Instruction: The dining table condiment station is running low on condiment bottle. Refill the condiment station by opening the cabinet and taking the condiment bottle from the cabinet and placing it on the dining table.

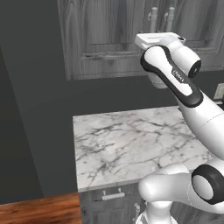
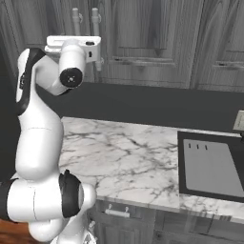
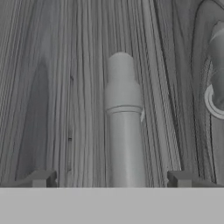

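Fingertips (image 3: 41, 178) spread either side of the cabinet (image 3: 65, 87) handle (image 3: 124, 131); I judge it rigid, smooth; grip mid-bar.

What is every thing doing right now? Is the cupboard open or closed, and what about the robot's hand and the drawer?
cabinet: doors closed.
bar handle: untouched, standing between the open fingers.
second bar handle: untouched, off to one side.
gripper: open, holding nothing, up close to the cabinet door.
drawer: closed, under the counter.
marble counter: bare where it shows.
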Robot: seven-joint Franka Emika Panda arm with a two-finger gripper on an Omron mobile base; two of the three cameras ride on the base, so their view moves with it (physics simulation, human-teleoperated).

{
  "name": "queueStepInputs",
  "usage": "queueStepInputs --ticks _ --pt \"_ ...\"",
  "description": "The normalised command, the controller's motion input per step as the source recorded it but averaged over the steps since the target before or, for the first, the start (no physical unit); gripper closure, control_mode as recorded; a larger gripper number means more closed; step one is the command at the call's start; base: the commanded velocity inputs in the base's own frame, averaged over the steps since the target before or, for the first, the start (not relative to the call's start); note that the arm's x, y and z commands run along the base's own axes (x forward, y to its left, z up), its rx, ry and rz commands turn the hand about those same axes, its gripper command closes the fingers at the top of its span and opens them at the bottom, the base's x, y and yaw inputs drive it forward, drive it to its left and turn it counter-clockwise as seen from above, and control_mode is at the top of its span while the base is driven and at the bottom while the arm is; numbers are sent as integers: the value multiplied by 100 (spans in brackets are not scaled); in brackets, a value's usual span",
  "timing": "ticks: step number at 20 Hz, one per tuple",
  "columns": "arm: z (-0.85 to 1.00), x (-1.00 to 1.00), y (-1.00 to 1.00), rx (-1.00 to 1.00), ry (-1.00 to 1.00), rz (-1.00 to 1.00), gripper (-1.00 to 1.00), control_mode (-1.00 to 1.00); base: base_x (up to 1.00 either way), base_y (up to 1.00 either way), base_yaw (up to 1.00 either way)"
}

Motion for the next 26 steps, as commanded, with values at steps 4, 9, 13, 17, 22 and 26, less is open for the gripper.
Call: queueStepInputs --ticks 4,9,13,17,22,26 --pt "0 31 0 0 0 0 -100 -100 0 0 0" --pt "-5 28 0 0 0 0 -100 -100 0 0 0" --pt "-12 31 0 0 4 0 -100 -100 0 0 0" --pt "-21 24 0 0 18 1 -100 -100 0 0 0" --pt "-29 18 10 -1 34 6 100 -100 0 0 0" --pt "-8 9 32 -4 32 3 100 -100 0 0 0"
